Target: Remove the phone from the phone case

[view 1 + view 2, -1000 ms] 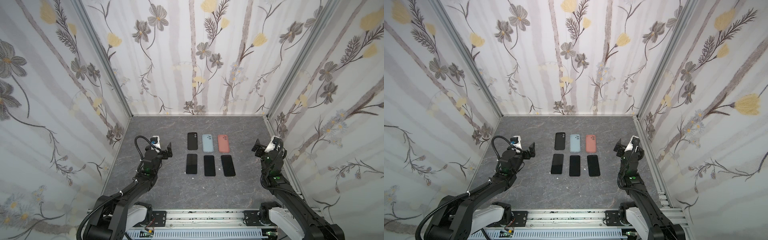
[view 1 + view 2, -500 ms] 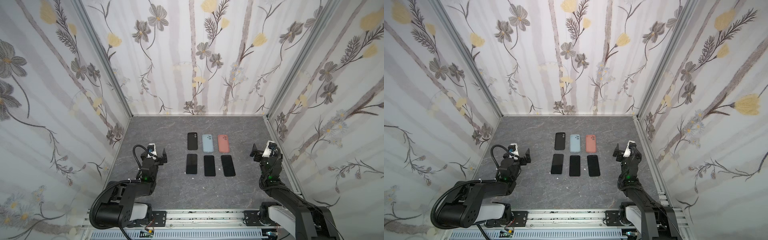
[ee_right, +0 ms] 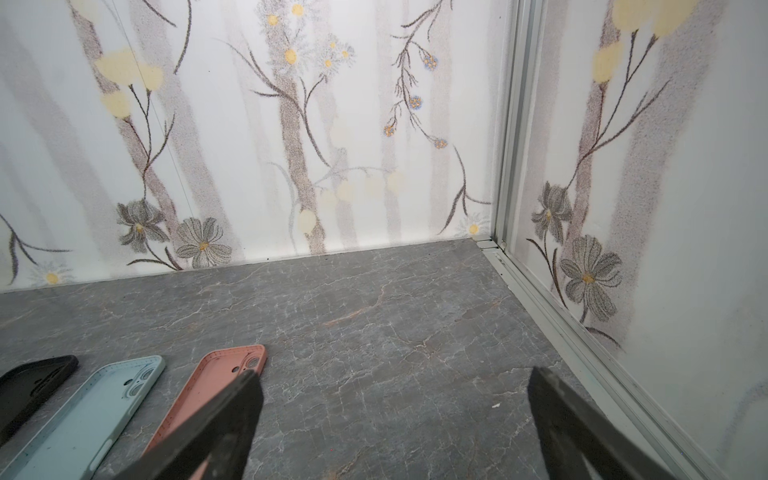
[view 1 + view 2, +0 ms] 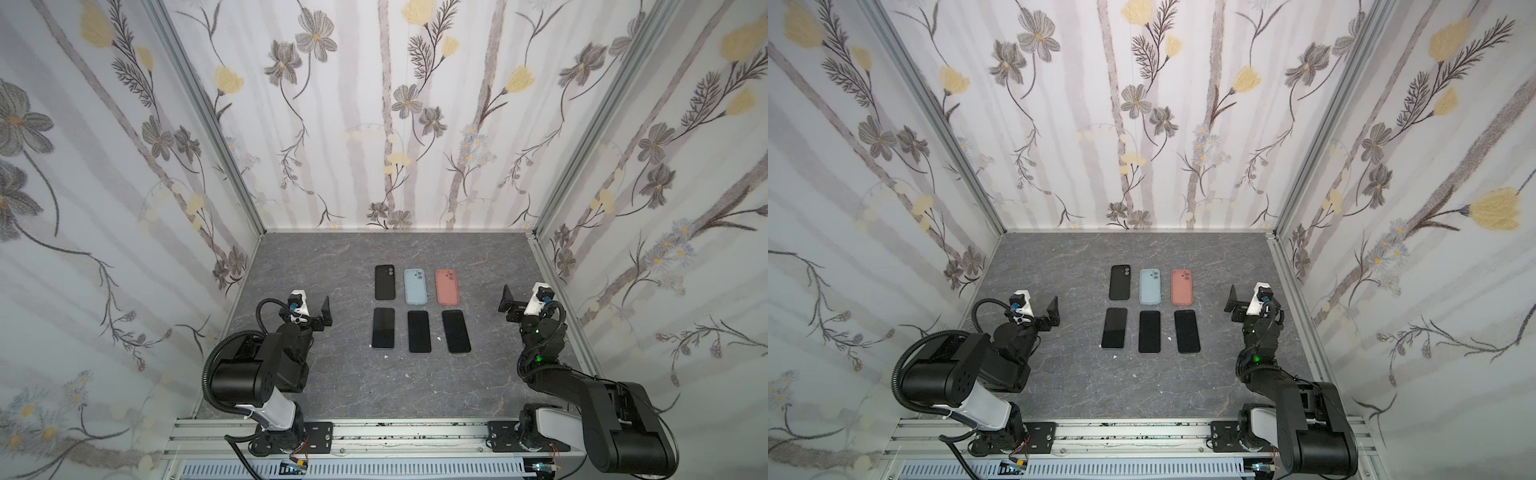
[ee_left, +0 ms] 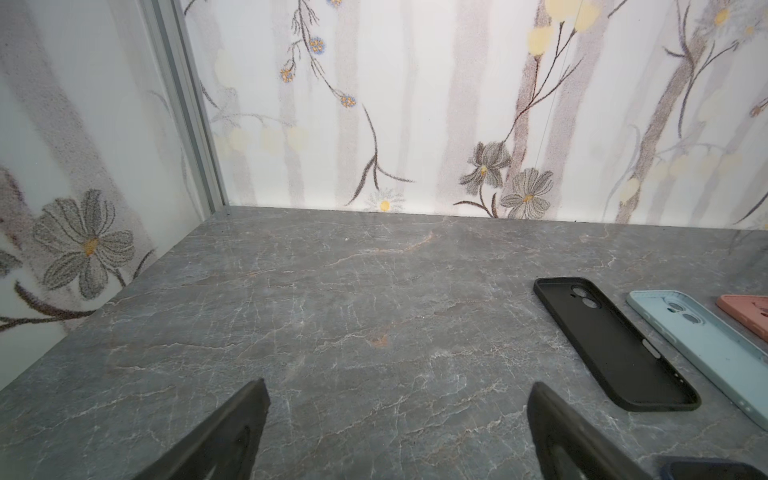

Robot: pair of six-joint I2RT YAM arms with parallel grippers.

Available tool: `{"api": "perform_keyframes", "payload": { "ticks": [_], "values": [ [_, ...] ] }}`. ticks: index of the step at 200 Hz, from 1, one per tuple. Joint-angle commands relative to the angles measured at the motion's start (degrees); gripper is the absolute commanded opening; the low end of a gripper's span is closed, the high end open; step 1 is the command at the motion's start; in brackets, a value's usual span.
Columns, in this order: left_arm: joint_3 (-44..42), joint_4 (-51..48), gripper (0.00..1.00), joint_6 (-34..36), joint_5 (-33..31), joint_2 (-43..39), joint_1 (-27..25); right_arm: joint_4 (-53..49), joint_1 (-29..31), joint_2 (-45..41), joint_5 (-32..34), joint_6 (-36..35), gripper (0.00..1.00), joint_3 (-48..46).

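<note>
Jaws on left gripper [image 5: 397,399] and right gripper [image 3: 395,378] gape empty; both have drawn back sideways. Phones [image 4: 418,331] lie beside empty cases [image 4: 415,285], so the task is not done yet.

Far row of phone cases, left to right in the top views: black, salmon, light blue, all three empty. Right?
Order is wrong. Left to right: black soft phone case, light blue soft phone case, then salmon soft phone case. All three empty, yes. Both top views show it.
</note>
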Motion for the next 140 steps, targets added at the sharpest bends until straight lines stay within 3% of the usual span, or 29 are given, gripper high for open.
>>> {"api": "perform_keyframes", "payload": {
  "ticks": [1,27,73,140],
  "values": [
    [1.4,2.8,1.00,-3.2,2.5,0.4,1.9,7.9,0.0,2.8,-1.1,-0.3,1.00,-0.1],
    [6.7,-7.7,1.00,-4.7,8.4,0.0,4.7,13.8,0.0,6.5,-2.0,-0.7,1.00,-0.8],
    [6.7,-8.1,1.00,-4.7,8.3,-0.2,4.6,3.8,-0.2,6.3,-5.0,-1.6,1.00,4.1],
    [6.4,-7.9,1.00,-5.7,3.5,-0.3,4.1,5.0,0.0,6.6,-5.3,-2.0,1.00,3.7]
  ]
}}
